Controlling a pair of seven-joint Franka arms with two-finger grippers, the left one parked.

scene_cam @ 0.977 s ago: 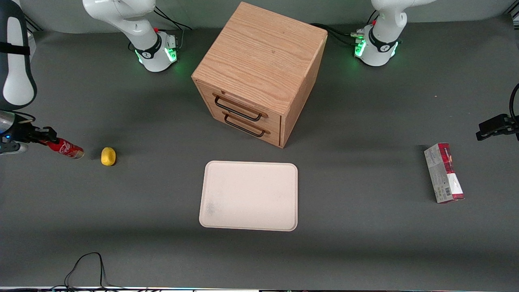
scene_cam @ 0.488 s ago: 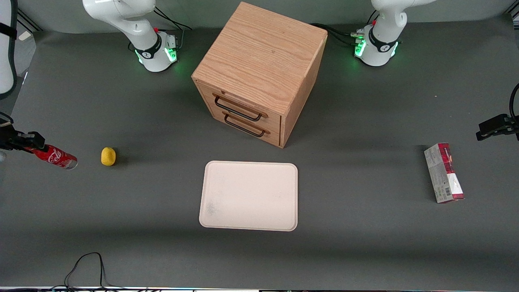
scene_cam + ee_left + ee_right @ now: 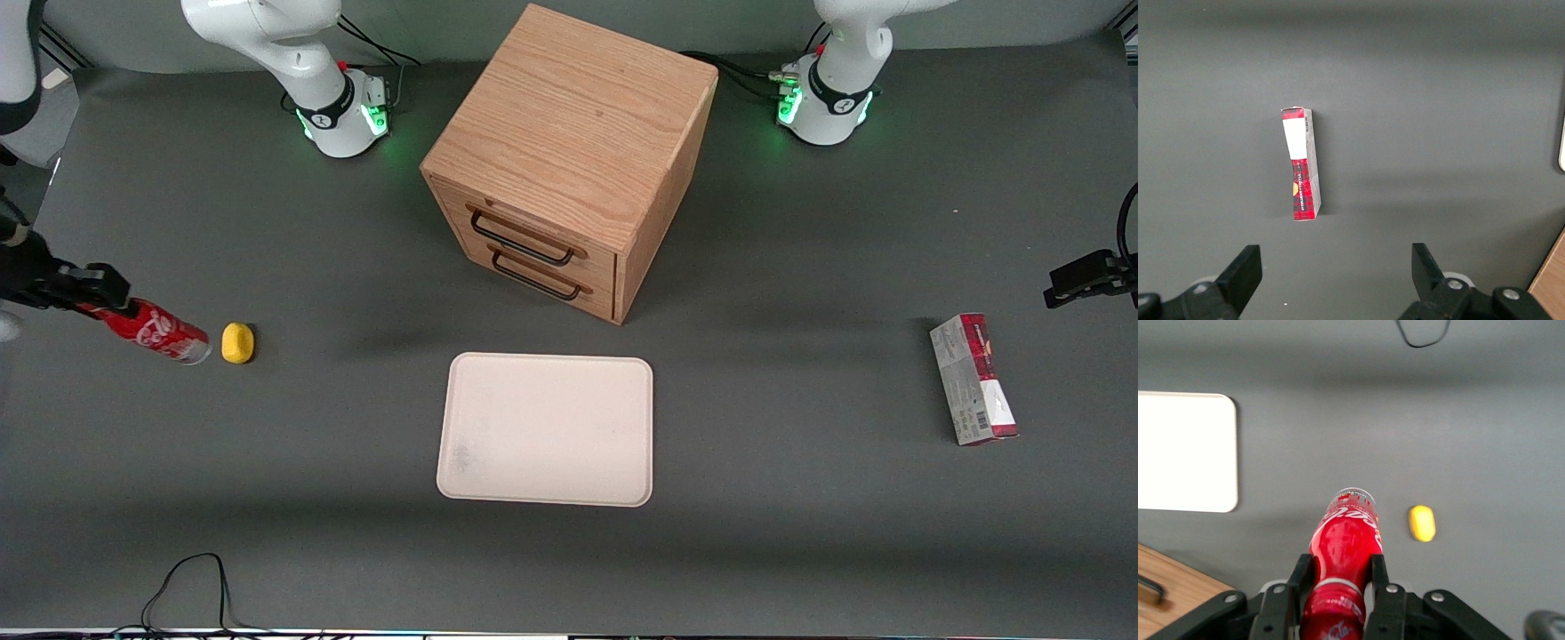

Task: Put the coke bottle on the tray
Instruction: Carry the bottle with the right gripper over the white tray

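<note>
Carrying the coke bottle by its neck end, the hand is closed on it at the working arm's end of the surface, with the silvery base pointing away from the hand and the bottle tilted, apparently lifted clear.

Risk 1: the grip sits near the cap, so the long free end could pivot between the fingers during a fast traverse and slip out.

Risk 2: the yellow lump lies just ahead of the bottle's base. A low path toward the tray could knock it along.

Risk 3: the tray is well apart from the hand, near the wooden drawer box. A tilted release may let the bottle roll over the low rim.
</note>
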